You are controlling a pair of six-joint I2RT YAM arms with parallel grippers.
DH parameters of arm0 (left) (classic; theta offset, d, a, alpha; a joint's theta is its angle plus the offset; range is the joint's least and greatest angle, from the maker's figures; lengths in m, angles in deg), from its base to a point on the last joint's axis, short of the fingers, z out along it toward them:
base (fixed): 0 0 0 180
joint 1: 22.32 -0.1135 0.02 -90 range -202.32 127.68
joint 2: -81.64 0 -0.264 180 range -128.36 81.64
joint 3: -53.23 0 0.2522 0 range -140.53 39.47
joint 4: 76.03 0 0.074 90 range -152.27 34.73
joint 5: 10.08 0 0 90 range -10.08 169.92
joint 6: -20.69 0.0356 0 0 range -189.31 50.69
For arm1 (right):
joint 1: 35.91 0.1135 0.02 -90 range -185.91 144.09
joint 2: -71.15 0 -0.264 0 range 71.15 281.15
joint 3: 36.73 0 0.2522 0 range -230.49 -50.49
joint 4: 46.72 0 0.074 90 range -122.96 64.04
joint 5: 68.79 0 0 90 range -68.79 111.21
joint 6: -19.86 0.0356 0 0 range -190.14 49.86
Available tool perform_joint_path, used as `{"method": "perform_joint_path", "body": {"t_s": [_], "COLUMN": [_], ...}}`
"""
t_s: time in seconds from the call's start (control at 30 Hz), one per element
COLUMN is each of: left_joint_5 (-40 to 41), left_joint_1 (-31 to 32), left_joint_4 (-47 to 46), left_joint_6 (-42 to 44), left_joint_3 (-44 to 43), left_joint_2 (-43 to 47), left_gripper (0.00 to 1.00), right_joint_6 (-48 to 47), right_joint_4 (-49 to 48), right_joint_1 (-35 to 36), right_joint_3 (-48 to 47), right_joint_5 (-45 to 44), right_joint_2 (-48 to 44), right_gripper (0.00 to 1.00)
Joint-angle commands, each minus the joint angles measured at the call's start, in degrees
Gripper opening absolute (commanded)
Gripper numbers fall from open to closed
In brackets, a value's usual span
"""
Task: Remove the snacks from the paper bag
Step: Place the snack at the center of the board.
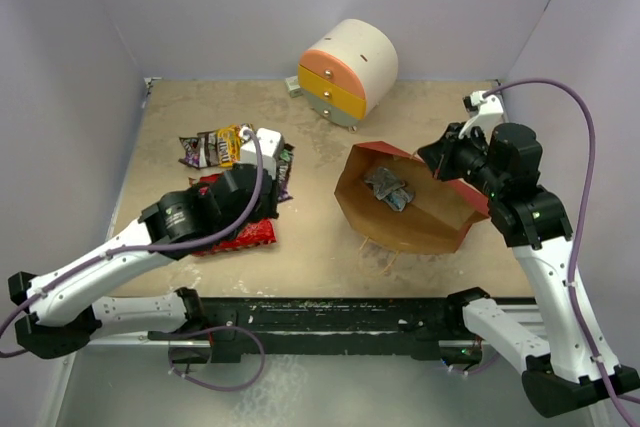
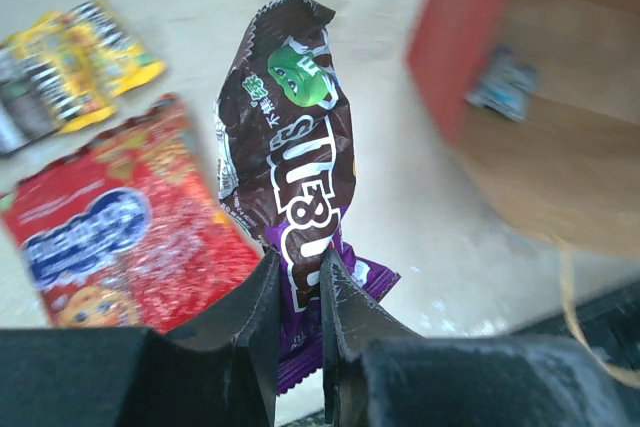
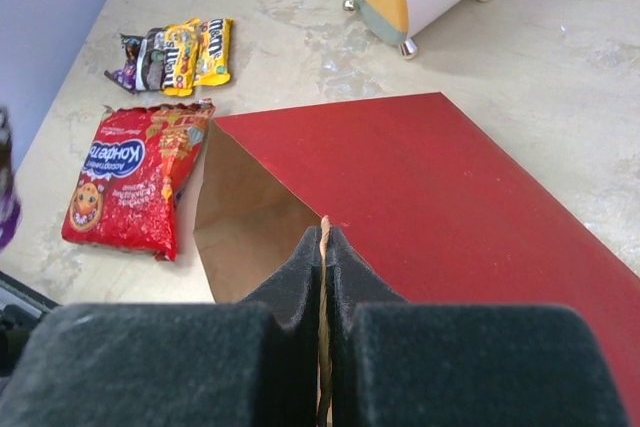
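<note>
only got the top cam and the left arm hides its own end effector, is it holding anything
Observer: Yes. The left wrist view shows the left end effector shut on a brown candy packet.
Operator: ok and the other side
Observer: The right end effector is shut on the thin string handle of the paper bag.
Operator: anything else in that left pinch
Observer: No, the purple at the fingers is the brown packet's own lower end.

Open gap between snacks (image 1: 222, 145) and paper bag (image 1: 420, 225)
</note>
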Motion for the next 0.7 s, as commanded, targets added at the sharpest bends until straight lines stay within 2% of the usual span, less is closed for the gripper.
{"method": "perform_joint_path", "body": {"t_s": [0.0, 0.17, 0.3, 0.53, 0.6, 0.67], "left_joint_5": [7.37, -7.87, -18.48, -25.18, -25.45, -26.31], "left_joint_1": [-10.21, -24.4, -34.25, -41.44, -42.68, -44.4], "left_joint_4": [6.35, -5.7, -9.75, 1.21, 3.49, 3.07], "left_joint_6": [-7.89, -5.42, -4.48, 1.61, 2.43, 2.88], "left_joint_3": [-2.19, -3.1, -10.22, -40.45, -46.19, -47.96], "left_joint_2": [-5.88, -16.6, -30.72, -61.5, -66.89, -69.47], "left_gripper": [0.0, 0.0, 0.0, 0.0, 0.0, 0.0], "right_joint_6": [-0.34, -0.75, -3.41, -5.16, -5.36, -5.79], "right_joint_4": [-0.98, -0.68, 1.03, 1.03, 0.91, 1.09], "right_joint_1": [-0.02, -0.04, -0.02, 1.77, 1.82, 1.82], "right_joint_3": [0.37, -0.24, -2.49, -2.04, -1.37, -1.24], "right_joint_5": [2.72, 5.52, 6.59, 4.09, 3.41, 2.17], "right_joint_2": [-0.49, 0.69, 2.41, 1.16, 0.25, -0.09], "right_gripper": [0.0, 0.0, 0.0, 0.0, 0.0, 0.0]}}
